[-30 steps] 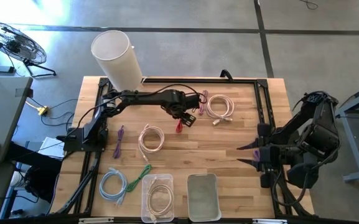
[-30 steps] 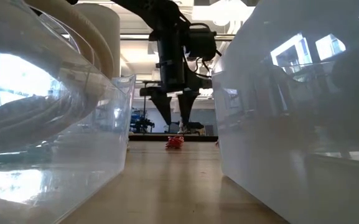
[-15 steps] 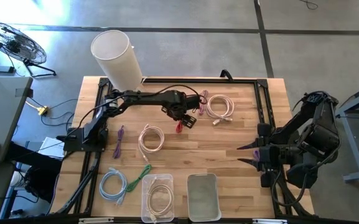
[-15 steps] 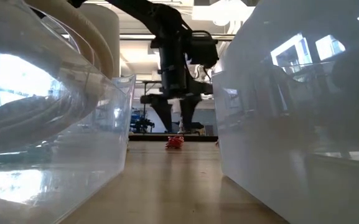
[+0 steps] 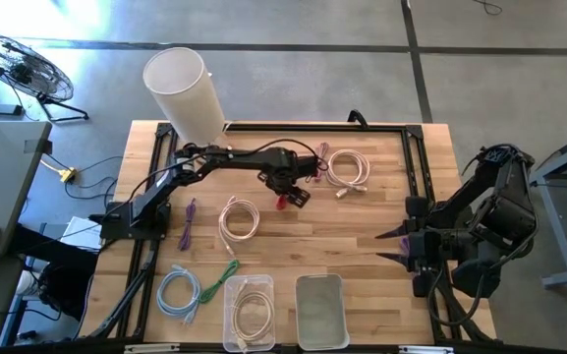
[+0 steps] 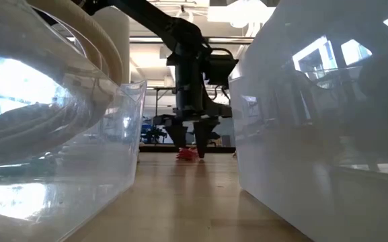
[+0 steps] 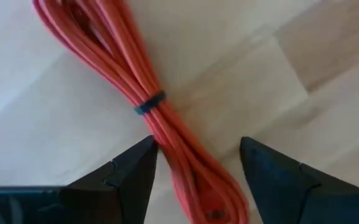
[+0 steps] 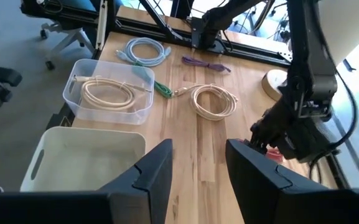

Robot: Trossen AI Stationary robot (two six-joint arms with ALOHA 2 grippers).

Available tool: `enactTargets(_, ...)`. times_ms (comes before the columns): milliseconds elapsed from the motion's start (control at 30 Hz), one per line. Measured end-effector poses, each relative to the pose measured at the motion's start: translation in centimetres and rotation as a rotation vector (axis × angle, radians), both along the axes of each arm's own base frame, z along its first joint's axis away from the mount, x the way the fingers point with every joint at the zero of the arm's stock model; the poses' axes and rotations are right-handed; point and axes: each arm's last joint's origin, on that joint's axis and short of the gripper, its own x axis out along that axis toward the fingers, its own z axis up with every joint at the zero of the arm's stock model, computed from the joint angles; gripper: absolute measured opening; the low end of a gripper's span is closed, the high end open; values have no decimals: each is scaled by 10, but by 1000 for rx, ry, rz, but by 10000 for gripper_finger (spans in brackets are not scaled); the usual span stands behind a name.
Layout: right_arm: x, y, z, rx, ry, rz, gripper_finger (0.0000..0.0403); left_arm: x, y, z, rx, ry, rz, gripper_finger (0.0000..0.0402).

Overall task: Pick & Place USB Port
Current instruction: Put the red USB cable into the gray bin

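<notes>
Left gripper (image 7: 195,171) poised open over a bundled red cable (image 7: 160,118), about to grasp it.

The red cable, tied by a dark band, lies on the wooden table (image 5: 362,236) toward its far side, just beside a coiled white cable (image 5: 347,169). The left gripper sits low over it, fingers spread wide on either side of the bundle, holding nothing. This looks like the picking step. The next move likely calls for closing on the bundle near the band, then lifting and carrying it to the empty bin (image 5: 320,311) at the near edge. The right gripper (image 5: 393,246) waits at the table's right side, fingers partly apart and empty.
</notes>
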Motion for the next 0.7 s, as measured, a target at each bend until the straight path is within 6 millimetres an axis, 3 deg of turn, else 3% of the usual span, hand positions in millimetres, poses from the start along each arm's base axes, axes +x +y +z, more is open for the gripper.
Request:
enactTargets(167, 0, 0, 0, 7, 3, -3, 141, 1, 0, -11, -42, 22, -60, 170)
enactTargets(333, 0, 0, 0, 5, 3, -3, 141, -2, 0, -13, -38, 51, -127, 32)
enactTargets(567, -1, -1, -1, -13, 12, -3, 141, -3, -3, -4, -51, 27, -189, 23)
enactTargets(700, -1, -1, -2, -15, 20, 1, 141, -4, -16, 9, -99, -12, -231, 23)
